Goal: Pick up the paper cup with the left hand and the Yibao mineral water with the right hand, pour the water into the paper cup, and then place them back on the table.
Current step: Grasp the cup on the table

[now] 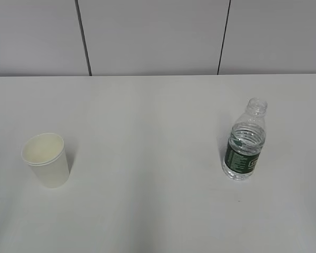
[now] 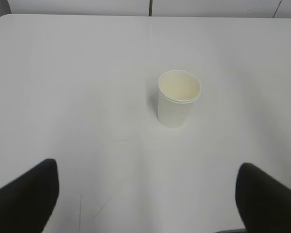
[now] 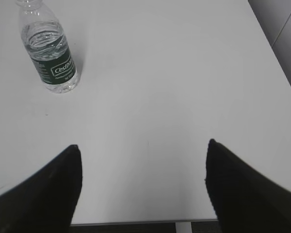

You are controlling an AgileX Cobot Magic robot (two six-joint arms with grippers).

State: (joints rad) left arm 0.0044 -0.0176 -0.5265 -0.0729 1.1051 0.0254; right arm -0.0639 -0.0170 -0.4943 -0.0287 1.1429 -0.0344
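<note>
Pale grey wall panels (image 1: pixel 152 34), seemingly split by dark seams.

paper cup (image 2: pixel 178 99) standing upright on the white bench (image 2: pixel 87 73), mouth open, cream inside showing | left hand (image 2: pixel 145 194) hovering well short of it, jaws spread wide and gripping nothing | cup sitting between the jaw lines, slightly right of centre

A bare test bench, lab-like rather than a home: a broad white table (image 1: pixel 158 211) runs back to a grey panelled wall (image 1: pixel 152 37) split by dark vertical seams. On the table stand only a paper cup (image 1: pixel 46 159) and a water bottle (image 1: pixel 245 142), well apart, with no furnishings near them.
</note>
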